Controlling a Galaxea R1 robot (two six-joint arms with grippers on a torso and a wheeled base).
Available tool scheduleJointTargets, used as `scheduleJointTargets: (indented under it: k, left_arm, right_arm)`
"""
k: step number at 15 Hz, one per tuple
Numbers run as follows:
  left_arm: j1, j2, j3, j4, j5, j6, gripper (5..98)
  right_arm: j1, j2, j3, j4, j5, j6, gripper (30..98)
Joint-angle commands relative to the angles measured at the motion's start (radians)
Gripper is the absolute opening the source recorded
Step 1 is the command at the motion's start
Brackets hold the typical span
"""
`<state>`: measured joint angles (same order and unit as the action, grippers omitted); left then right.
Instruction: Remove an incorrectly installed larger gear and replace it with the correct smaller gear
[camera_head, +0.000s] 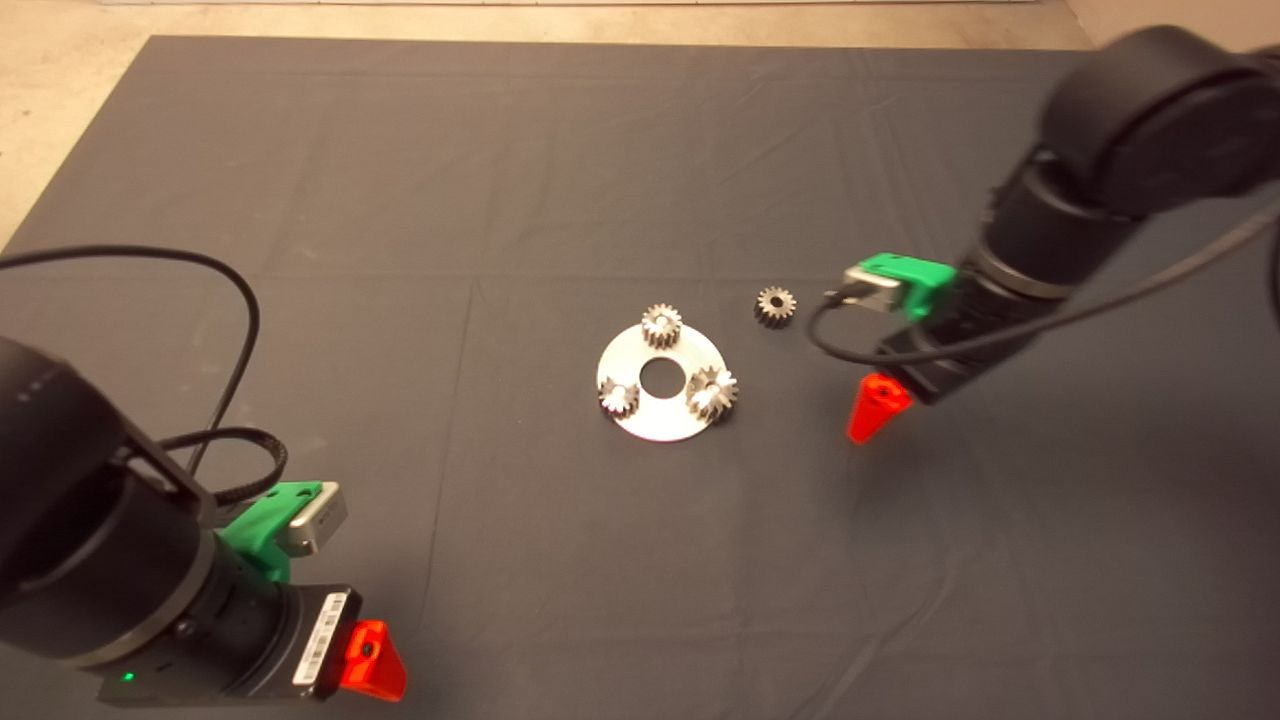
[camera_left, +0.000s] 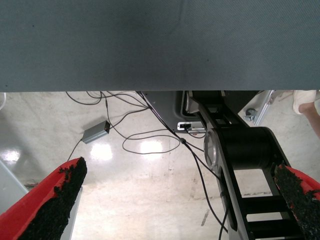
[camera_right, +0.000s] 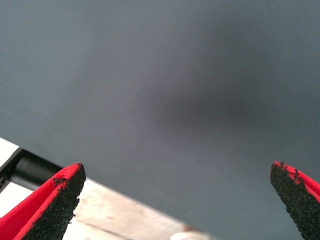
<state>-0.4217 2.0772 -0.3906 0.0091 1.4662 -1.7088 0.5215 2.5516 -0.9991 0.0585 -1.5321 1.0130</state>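
The right gripper hangs over bare mat at about four o'clock from the smaller gear and three o'clock from the plate. Its fingers are spread wide, with only dark mat between them; it holds nothing and touches nothing. In the head view only one red fingertip shows, pointing down toward the cloth.

The left gripper waits at the lower left edge of the mat, also wide open and empty. Its wrist view looks past the mat edge to a pale floor with loose cables, a small grey box and part of the robot's black base.

The silver round plate lies near the mat's centre, with a round hole in its middle. Three gears stand on it: the larger gear, with flared teeth, at about four o'clock on the plate, a small silvery gear at twelve o'clock and another at eight o'clock.

The smaller gear, dark, lies flat on the mat by itself, just off the plate at about two o'clock, between the plate and the right arm's green wrist part.

Open mat stretches wide on all sides of the plate. Pale floor borders the mat along the far edge and the left edge.
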Motion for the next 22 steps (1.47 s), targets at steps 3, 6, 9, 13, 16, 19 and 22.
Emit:
scheduleJointTargets:
  k: [3,6,9,13,16,19,22]
  left_arm:
    - [-0.012,-0.009,0.014,0.002,0.006,-0.003,97.6]
    - [-0.012,-0.009,0.014,0.002,0.006,-0.003,97.6]
    - [-0.012,-0.009,0.014,0.002,0.006,-0.003,97.6]
    - [-0.012,-0.010,0.014,0.002,0.006,-0.003,97.6]
    - [-0.012,-0.010,0.015,0.002,0.006,-0.003,97.6]
    - [-0.012,-0.010,0.015,0.002,0.008,-0.003,97.6]
    - [-0.012,-0.010,0.015,0.002,0.008,-0.003,97.6]
  right_arm:
    - [-0.001,0.218,-0.196,-0.088,-0.126,-0.102,97.8]
    - [-0.014,0.295,-0.284,-0.149,-0.126,-0.137,97.8]
    - [-0.046,0.351,-0.285,-0.189,-0.126,-0.165,97.8]
    - [-0.069,0.350,-0.283,-0.219,-0.126,-0.203,97.8]
    - [-0.078,0.342,-0.283,-0.226,-0.126,-0.276,97.8]
    - [-0.078,0.330,-0.283,-0.237,-0.126,-0.343,97.8]
    - [-0.077,0.295,-0.283,-0.258,-0.126,-0.389,97.8]
